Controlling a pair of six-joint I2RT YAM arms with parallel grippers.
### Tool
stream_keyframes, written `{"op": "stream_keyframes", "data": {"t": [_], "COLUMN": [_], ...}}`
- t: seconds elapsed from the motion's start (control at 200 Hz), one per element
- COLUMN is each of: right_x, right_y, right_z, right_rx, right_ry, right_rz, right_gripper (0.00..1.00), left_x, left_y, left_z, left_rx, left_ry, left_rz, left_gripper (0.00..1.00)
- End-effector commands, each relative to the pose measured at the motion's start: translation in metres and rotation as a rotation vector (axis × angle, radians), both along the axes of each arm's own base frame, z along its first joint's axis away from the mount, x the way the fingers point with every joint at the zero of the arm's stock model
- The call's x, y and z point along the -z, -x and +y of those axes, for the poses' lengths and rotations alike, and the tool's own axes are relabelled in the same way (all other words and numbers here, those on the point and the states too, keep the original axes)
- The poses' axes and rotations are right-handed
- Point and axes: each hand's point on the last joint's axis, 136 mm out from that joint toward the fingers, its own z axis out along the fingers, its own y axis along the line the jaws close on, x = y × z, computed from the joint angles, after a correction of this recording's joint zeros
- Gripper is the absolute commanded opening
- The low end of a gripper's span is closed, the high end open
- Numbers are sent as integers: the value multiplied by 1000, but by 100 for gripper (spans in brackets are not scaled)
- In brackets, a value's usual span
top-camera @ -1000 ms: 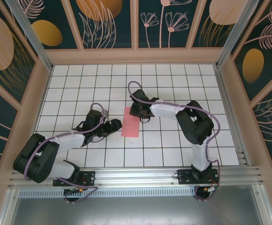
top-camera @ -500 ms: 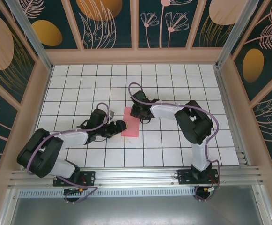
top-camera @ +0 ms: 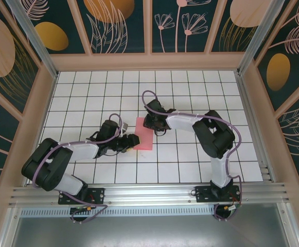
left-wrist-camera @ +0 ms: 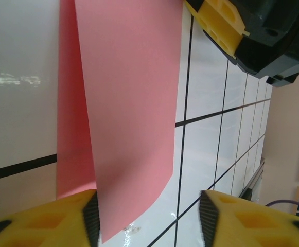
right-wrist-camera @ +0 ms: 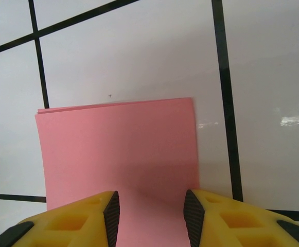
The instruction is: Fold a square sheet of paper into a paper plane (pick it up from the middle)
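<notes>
The square sheet of paper (top-camera: pixel 145 135), salmon pink, lies folded in half as a narrow rectangle on the white grid table. My left gripper (top-camera: pixel 130 142) is at its near left corner. In the left wrist view the top layer of the paper (left-wrist-camera: pixel 128 103) curls up off the lower one, and its corner sits between the parted fingers of the left gripper (left-wrist-camera: pixel 149 216), against the left pad (left-wrist-camera: pixel 91 218). My right gripper (top-camera: pixel 150 123) is over the far end of the sheet. The right gripper (right-wrist-camera: pixel 152 211) stands open, fingers straddling the flat paper (right-wrist-camera: pixel 118 149).
The table (top-camera: pixel 190 92) is tiled white with black grid lines and walled by patterned panels. A metal rail (top-camera: pixel 154 193) runs along the near edge. The right gripper's yellow finger and black body (left-wrist-camera: pixel 242 31) show at the far end of the paper.
My left gripper has slid right, up to the paper's near left corner, and its jaws have narrowed. The right arm has stayed put.
</notes>
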Motion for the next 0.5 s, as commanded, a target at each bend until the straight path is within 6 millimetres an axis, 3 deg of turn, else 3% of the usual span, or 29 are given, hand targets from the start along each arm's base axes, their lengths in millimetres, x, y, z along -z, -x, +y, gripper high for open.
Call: {"op": "stream_keyframes", "data": {"t": [0.0,0.145,0.22,0.31,0.495], "right_x": [0,-51,-64,-63,-35], "right_y": [13,13,19,32,67], "right_z": [-2,19,23,23,21], "right_rx": [-40,-141,-171,-188,-219], "right_ry": [-13,-117,-135,-133,-103], "right_rz": [33,-67,-87,-72,18], "right_gripper": [42,36,36,33,24], "left_x": [-1,14,18,22,23], "left_y": [-4,-6,-7,-9,-12], "left_z": [-4,3,6,10,11], "left_rx": [3,-16,-23,-37,-46], "left_ry": [4,-60,-83,-112,-131], "left_rz": [-13,7,9,8,0], "left_gripper": [45,35,31,27,23]}}
